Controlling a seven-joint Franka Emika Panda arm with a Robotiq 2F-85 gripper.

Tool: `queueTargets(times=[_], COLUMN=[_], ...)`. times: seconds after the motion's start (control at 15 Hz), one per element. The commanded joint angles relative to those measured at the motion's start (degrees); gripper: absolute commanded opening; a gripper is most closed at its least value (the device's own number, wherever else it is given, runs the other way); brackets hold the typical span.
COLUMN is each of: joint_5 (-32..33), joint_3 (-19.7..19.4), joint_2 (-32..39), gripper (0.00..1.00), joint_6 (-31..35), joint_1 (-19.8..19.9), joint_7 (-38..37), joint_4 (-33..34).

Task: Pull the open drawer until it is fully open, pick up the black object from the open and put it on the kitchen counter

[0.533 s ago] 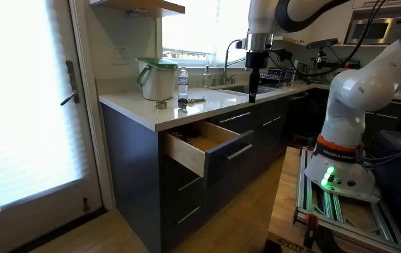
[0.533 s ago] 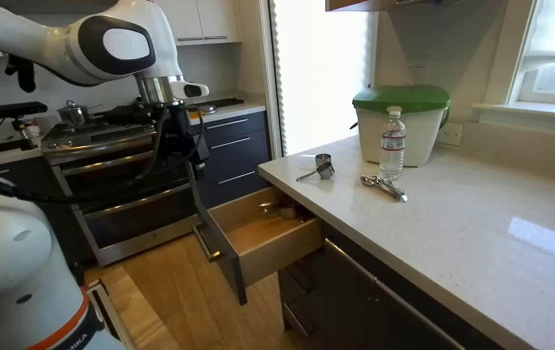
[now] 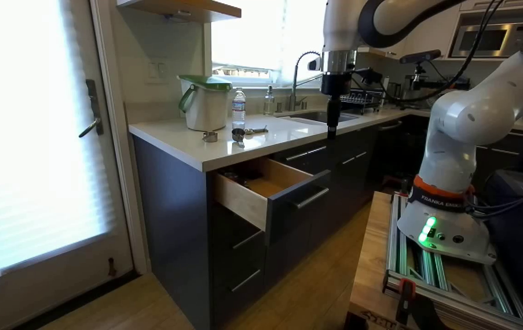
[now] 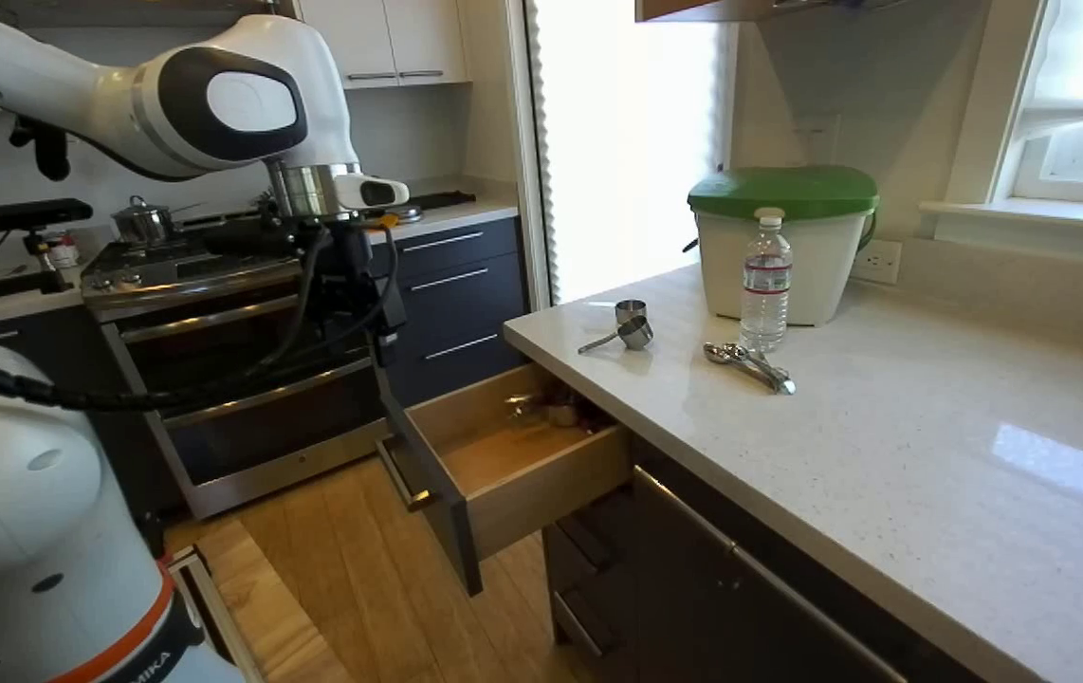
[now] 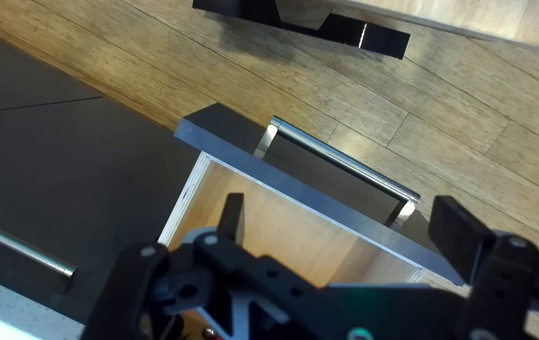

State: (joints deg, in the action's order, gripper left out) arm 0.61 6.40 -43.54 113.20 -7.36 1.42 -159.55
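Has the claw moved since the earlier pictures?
Yes, slightly downward: in an exterior view, the claw now hangs a little lower against the front edge of the kitchen counter.

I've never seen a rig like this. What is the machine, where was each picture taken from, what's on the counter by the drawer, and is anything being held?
The machine is a white robot arm ending in two jaws. Two pictures are taken from outside it, from different places; the third is taken from its wrist, looking down past the jaws into an open drawer. In both exterior views, the counter carries a green-lidded bin, a bottle, two metal cups and a metal tool. The jaws stand open, and nothing is held. Small items lie in the drawer, too dim to name.
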Motion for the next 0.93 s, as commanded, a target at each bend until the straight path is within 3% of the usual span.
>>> queueTargets(times=[0.0,0.27,0.47,0.87], joint_5=[-0.85,-8.32,-13.41,-10.65], joint_3=[-0.69,-2.86,-3.10,-1.36], joint_2=[2.15,8.78,13.87,23.86], gripper=[1.00,1.00,1.00,1.00], joint_6=[1.88,9.15,15.24,32.62], joint_1=[-0.29,-1.48,0.19,5.41], joint_7=[-0.29,-0.51,-4.05,-14.69], joint_4=[0.91,2.27,1.55,1.44])
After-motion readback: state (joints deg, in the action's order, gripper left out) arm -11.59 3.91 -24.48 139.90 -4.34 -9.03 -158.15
